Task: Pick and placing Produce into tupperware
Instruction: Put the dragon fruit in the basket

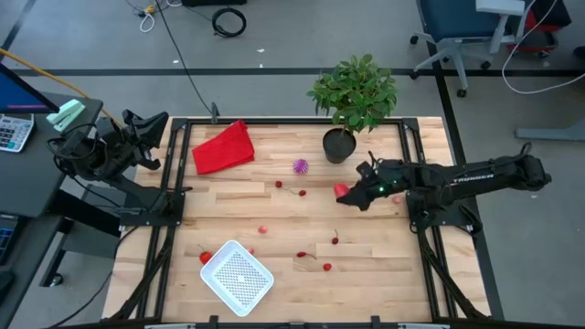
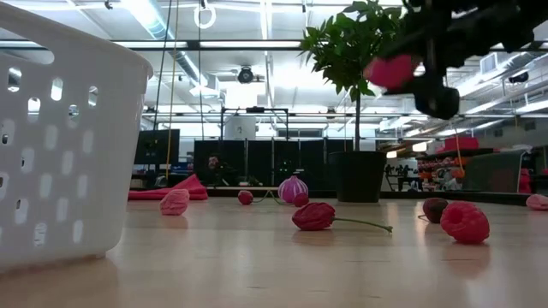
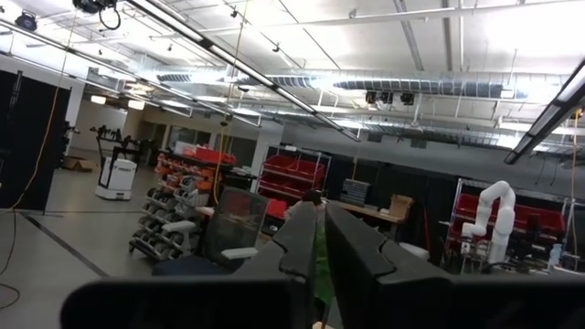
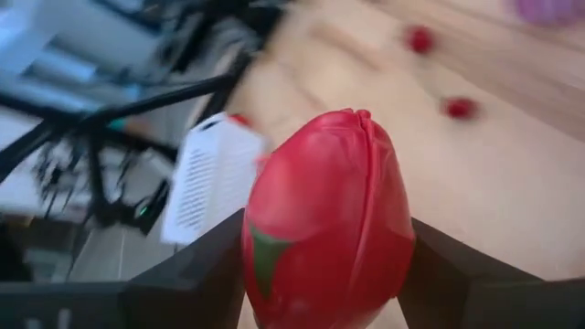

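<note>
The tupperware (image 1: 237, 276) is a white perforated container at the table's near left; in the low view it stands close at the left (image 2: 60, 145). Small red produce pieces (image 1: 302, 255) and a spiky purple ball (image 1: 300, 166) lie scattered on the wood. My right gripper (image 1: 352, 194) hangs above the table's middle right, shut on a red fruit piece (image 4: 329, 228). My left gripper (image 1: 146, 128) stands shut beyond the table's left edge, pointing up into the room (image 3: 315, 256). My right gripper pinches the red fruit piece by its two opposite sides (image 4: 265, 247) between its two fingers (image 4: 439, 265). The fingers come from the table's right, slanting slightly down. The fruit is lifted clear of the table (image 2: 390, 73), its narrow end pointing away from the gripper.
A potted green plant (image 1: 352, 96) in a black pot (image 1: 338, 146) stands at the far right, just behind my right arm. A red cloth (image 1: 224, 146) lies at the far left. One red piece (image 1: 205, 258) lies right beside the container.
</note>
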Robot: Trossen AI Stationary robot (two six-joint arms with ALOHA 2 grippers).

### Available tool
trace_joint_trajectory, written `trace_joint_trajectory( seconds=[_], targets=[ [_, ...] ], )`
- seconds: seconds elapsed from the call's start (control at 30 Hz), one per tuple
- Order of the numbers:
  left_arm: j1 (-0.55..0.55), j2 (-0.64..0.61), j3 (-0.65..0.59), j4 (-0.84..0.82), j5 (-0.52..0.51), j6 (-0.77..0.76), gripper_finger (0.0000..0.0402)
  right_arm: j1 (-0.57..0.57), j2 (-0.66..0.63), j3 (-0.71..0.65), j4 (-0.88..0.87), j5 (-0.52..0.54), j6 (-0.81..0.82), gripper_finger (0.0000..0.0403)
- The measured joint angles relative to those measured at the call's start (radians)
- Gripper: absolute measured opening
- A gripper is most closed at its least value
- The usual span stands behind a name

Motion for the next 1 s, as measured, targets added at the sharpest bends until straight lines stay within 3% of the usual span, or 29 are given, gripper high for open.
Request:
trace_joint_trajectory(
  seconds=[0.3, 0.63, 1.0],
  targets=[
    [0.000, 0.000, 0.000, 0.000, 0.000, -0.017, 0.0026, 0.073, 0.116, 0.047, 0.201, 0.025, -0.166, 0.0229],
    [0.000, 0.000, 0.000, 0.000, 0.000, -0.017, 0.0036, 0.085, 0.380, 0.339, 0.192, 0.007, -0.471, 0.0229],
    [0.000, 0.000, 0.000, -0.001, 0.000, -0.017, 0.0023, 0.095, 0.677, 0.762, -0.087, -0.148, -0.712, 0.0229]
  ],
)
